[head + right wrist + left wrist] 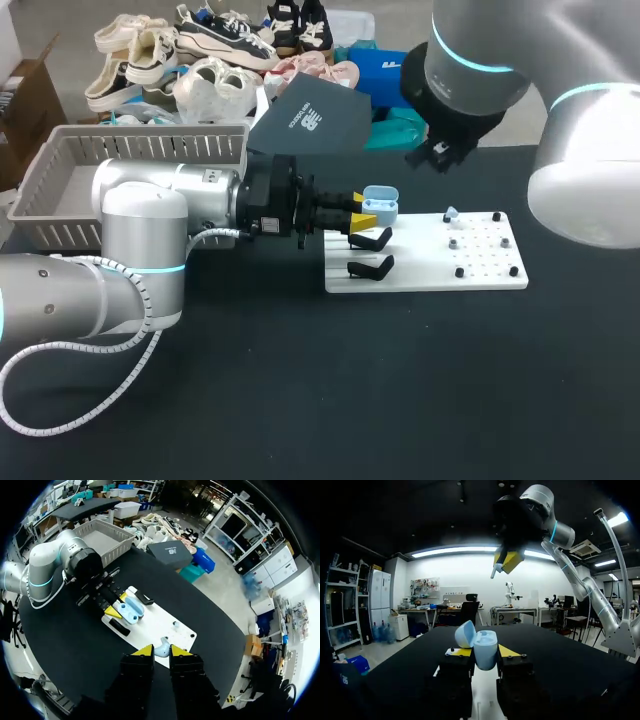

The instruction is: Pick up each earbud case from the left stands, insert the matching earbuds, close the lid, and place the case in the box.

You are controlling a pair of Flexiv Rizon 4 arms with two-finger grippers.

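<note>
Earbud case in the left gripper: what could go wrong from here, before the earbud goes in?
1. The right gripper holds the small earbud only at its fingertips, so it may slip or miss the open earbud case and fall on the table.
2. The left gripper holds the case close to the black stands; a low move could knock them.

Three views, one table (300,400)
Head looks down from behind; left wrist low, close behind the case (485,649); right wrist high above. All share it.
</note>
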